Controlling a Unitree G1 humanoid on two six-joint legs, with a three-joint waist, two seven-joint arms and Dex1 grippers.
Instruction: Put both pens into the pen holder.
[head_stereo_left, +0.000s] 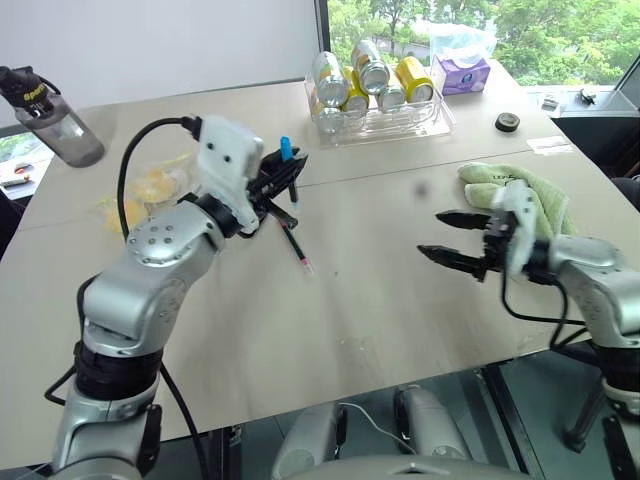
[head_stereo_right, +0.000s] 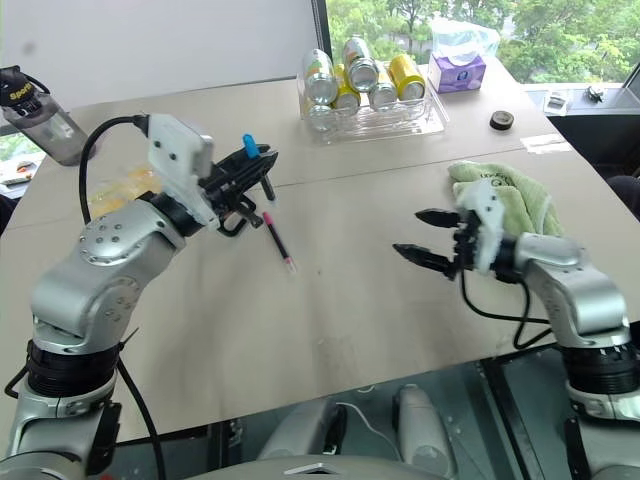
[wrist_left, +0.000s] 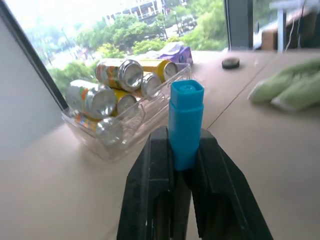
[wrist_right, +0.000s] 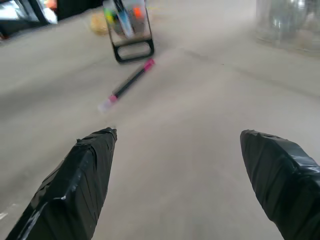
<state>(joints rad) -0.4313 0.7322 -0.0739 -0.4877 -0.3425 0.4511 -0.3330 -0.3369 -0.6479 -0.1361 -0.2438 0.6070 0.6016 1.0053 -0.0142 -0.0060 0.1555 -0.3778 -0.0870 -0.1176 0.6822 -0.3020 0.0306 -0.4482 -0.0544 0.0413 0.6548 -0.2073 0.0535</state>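
Observation:
My left gripper (head_stereo_left: 281, 178) is shut on the blue pen (wrist_left: 185, 120) and holds it above the table, pale-blue cap (head_stereo_left: 285, 148) upward. The pink pen (head_stereo_left: 293, 243) lies flat on the table just in front of that hand. In the right wrist view, the pen holder (wrist_right: 133, 49) shows beyond the pink pen (wrist_right: 127, 85) as a black frame loop with coloured markers above it. In the eye views my left hand largely covers it. My right gripper (head_stereo_left: 455, 240) hovers open and empty at the table's right, pointing toward the pink pen.
A clear tray (head_stereo_left: 400, 126) of drink cans stands at the back. A green towel (head_stereo_left: 525, 190) lies behind my right gripper. A water bottle (head_stereo_left: 50, 120) stands far left, a yellow bag (head_stereo_left: 150, 190) beside my left arm, and a tape roll (head_stereo_left: 507, 122) and purple tissue pack (head_stereo_left: 465, 72) at the back right.

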